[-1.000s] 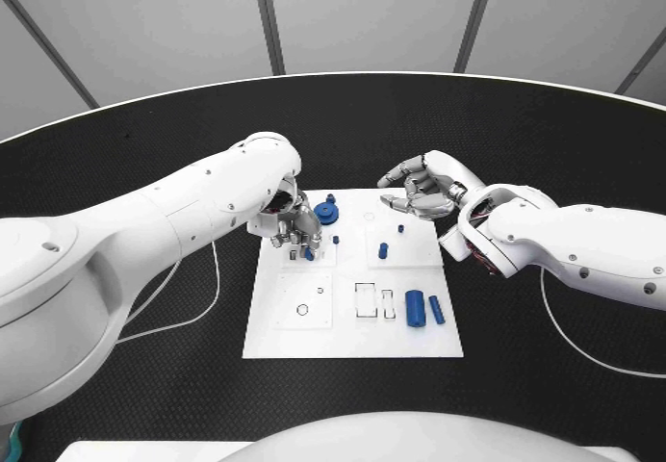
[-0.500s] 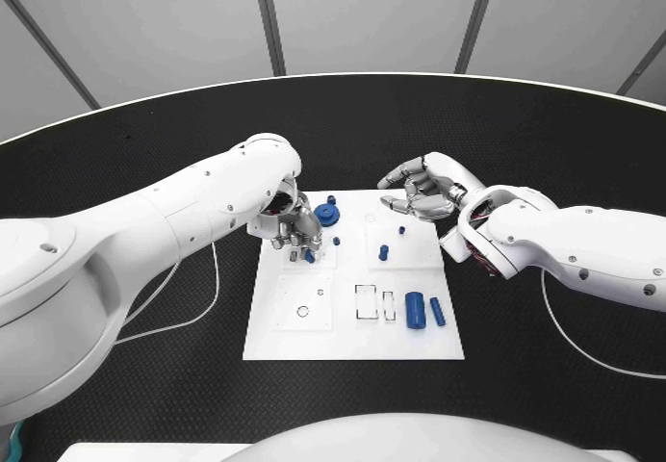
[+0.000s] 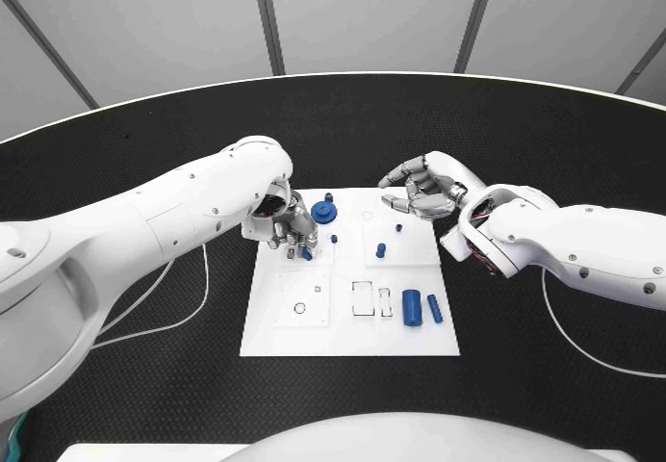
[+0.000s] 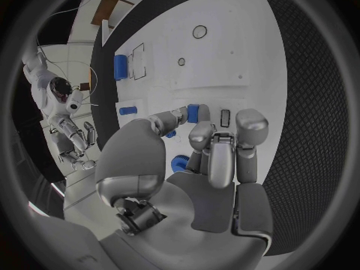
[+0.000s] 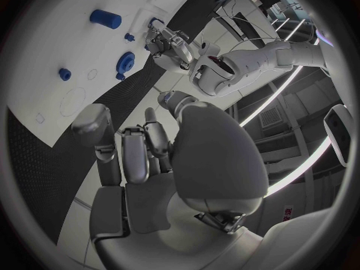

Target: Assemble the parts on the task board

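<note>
Pinching a small blue peg (image 3: 305,253) between its fingers (image 4: 197,115) at the far-left part of the task board (image 3: 347,337), the left hand (image 3: 286,229) looks mid-placement and next must steer it into its hole, while the right hand (image 3: 427,191) hovers curled and empty over the far-right corner.

Black round table (image 3: 166,385), textured top, pale curved rim at the far side. Lying directly on it: one white task board (image 3: 347,332) (rectangular, set flat near the middle), and thin white cables, one (image 3: 188,313) looping on the tabletop left of the board, another (image 3: 583,346) curving on the right side.
</note>
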`<state>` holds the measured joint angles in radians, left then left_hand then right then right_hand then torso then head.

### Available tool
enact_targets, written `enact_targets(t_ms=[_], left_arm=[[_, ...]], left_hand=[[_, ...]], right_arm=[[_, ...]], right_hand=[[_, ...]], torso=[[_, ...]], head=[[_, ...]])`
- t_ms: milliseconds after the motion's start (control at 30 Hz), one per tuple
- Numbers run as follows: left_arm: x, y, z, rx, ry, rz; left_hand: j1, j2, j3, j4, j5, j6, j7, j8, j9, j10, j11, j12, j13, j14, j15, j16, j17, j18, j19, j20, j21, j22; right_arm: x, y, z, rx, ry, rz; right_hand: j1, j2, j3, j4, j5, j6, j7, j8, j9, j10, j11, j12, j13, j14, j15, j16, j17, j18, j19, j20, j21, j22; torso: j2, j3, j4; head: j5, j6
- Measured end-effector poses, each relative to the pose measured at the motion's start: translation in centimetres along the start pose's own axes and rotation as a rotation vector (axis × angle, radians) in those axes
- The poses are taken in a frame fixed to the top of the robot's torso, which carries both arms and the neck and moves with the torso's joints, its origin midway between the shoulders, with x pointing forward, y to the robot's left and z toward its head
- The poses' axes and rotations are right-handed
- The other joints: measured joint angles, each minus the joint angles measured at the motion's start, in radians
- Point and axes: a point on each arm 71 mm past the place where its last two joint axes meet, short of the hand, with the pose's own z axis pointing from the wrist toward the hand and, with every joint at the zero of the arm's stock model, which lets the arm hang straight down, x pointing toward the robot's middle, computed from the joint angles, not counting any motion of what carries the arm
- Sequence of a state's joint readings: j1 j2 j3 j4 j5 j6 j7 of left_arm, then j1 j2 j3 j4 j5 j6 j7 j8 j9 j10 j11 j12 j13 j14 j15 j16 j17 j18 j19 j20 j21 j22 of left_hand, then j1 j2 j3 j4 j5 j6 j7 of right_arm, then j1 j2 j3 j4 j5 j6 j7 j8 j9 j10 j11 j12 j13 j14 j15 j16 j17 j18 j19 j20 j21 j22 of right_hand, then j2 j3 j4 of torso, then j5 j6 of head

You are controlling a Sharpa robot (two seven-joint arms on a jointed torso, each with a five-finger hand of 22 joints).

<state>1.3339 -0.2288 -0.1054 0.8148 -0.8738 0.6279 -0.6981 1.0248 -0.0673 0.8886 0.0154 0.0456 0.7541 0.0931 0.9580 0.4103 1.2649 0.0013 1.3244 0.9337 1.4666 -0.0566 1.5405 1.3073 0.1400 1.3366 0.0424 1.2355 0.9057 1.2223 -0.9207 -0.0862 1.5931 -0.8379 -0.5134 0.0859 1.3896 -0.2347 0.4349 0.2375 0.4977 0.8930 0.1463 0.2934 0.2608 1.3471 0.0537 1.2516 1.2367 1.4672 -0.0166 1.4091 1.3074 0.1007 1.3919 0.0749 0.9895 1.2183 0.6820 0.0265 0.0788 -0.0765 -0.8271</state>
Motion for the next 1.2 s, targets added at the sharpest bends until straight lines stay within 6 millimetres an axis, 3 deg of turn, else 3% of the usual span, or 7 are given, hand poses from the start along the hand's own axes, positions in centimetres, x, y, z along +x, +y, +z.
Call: enact_targets(t_ms=[400, 1200], left_arm=[[1.0, 1.2, -0.8, 0.061, 0.005, -0.053], [1.1, 2.7, -2.5, 0.101, -0.04, -0.109]], left_hand=[[0.0, 0.0, 0.002, 0.002, 0.001, -0.014, -0.012, -0.003, 0.0, 0.0, -0.004, 0.004, 0.007, 0.0, 0.0, 0.0, 0.0, 0.0, 0.003, -0.003, 0.0, 0.001], [0.0, 0.0, 0.003, 0.003, 0.004, -0.016, -0.013, 0.004, 0.012, 0.017, -0.009, 0.015, 0.026, 0.0, -0.007, 0.0, 0.0, 0.0, 0.007, -0.007, 0.009, 0.012]], right_arm=[[-0.2, -0.3, 0.1, 0.003, -0.002, -0.004], [-0.1, -0.7, 0.0, 0.011, -0.004, -0.004]], right_hand=[[0.0, 0.0, 0.0, 0.0, 0.0, 0.0, 0.0, 0.0, 0.0, 0.0, 0.0, 0.0, 0.0, 0.0, 0.0, 0.0, 0.0, 0.0, 0.0, 0.0, 0.0, 0.0], [0.0, 0.0, 0.0, 0.0, 0.0, 0.0, 0.0, 0.0, -0.001, 0.0, 0.0, 0.0, 0.0, 0.0, 0.0, 0.0, 0.001, 0.0, 0.0, 0.0, 0.0, 0.0]], torso=[[-0.001, -0.0011, 0.0], [0.002, 0.002, -0.0017]], head=[[0.004, 0.011], [0.01, 0.024]])
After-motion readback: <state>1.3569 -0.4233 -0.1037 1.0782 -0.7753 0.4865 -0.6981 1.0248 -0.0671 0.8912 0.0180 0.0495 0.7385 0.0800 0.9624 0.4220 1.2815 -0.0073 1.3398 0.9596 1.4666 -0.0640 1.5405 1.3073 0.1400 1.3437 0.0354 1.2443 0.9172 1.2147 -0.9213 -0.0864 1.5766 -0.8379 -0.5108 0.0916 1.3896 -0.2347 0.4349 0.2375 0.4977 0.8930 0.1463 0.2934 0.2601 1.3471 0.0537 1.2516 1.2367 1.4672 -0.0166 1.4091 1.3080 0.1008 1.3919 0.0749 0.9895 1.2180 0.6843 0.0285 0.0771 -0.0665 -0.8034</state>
